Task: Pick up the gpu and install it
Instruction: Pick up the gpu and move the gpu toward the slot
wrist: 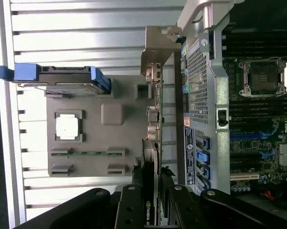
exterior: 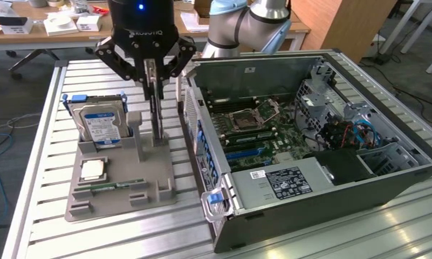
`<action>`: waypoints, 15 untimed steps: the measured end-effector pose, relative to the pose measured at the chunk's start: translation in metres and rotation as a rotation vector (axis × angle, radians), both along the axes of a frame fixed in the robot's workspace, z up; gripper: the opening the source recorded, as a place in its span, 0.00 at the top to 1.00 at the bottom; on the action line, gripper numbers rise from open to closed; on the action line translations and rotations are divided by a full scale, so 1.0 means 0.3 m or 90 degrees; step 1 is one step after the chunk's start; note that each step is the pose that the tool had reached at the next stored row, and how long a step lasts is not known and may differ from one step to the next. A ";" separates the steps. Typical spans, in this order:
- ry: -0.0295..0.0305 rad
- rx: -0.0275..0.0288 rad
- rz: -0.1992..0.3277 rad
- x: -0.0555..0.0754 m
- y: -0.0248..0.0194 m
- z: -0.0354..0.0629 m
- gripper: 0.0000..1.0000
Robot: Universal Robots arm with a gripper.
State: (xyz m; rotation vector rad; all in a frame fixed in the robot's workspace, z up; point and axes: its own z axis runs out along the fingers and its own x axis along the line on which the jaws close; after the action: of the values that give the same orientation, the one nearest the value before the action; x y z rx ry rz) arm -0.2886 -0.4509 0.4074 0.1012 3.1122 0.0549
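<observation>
Tool: clenched on the upper edge of the gpu.
Gpu: upright, edge-on, lower end at the grey holder, between the hard drive and the open computer case.
Holder: on the slatted table, near its edge at the exterior view's left, just beside the case.

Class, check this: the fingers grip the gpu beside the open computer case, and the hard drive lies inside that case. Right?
No. The exterior view shows the hard drive standing in the grey holder, outside the case; the fingers do grip the gpu.
</observation>
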 end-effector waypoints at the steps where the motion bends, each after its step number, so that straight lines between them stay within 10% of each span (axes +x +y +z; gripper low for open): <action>1: -0.0003 0.0000 0.000 0.000 0.000 0.009 0.75; 15: -0.0037 0.0000 0.000 0.000 0.002 0.117 0.75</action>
State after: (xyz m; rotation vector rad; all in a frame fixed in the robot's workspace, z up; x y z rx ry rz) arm -0.2886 -0.4503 0.4424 0.1008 3.1063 0.0552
